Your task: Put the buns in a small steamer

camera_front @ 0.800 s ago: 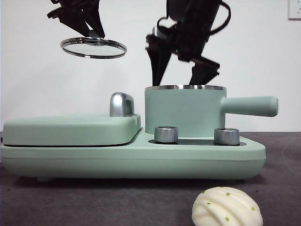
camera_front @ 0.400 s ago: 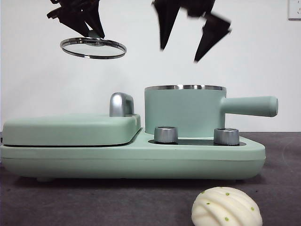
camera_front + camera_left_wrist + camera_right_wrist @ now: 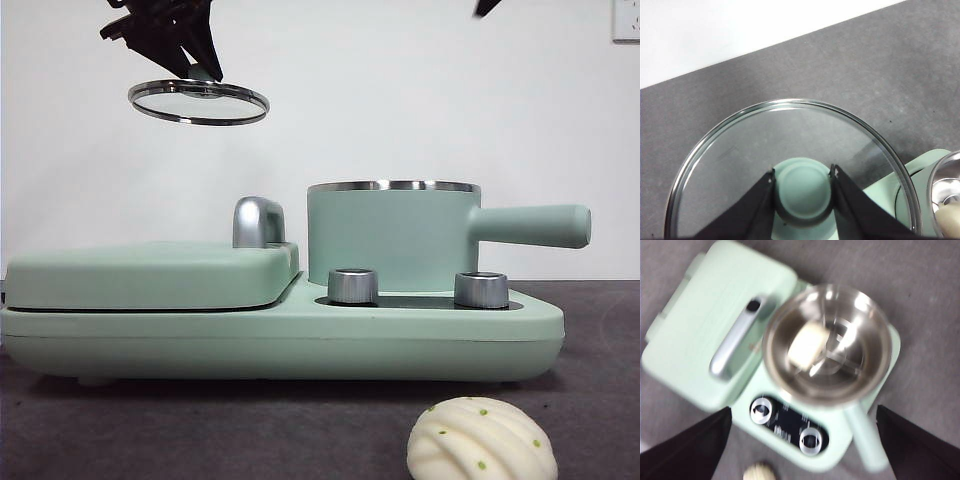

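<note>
Right wrist view: smooth bun [image 3: 808,346] inside steamer [image 3: 875,347].

mint-green steamer [image 3: 390,240], cream green-specked bun [image 3: 482,440]

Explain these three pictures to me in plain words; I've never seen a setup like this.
This is a two-armed robot at a table; each arm ends in a black two-jawed pincer. One picture looks level across the table. There the mint-green small steamer sits open on a cooker, beside a flat lidded griddle. A ridged bun with green specks lies on the dark table in front.

The other two pictures come from cameras on the arms' wrists. The left pincer is shut on the green knob of the glass lid, holding it up in the air. The right pincer is open and empty, high above the pot, where a smooth bun already lies inside.
</note>
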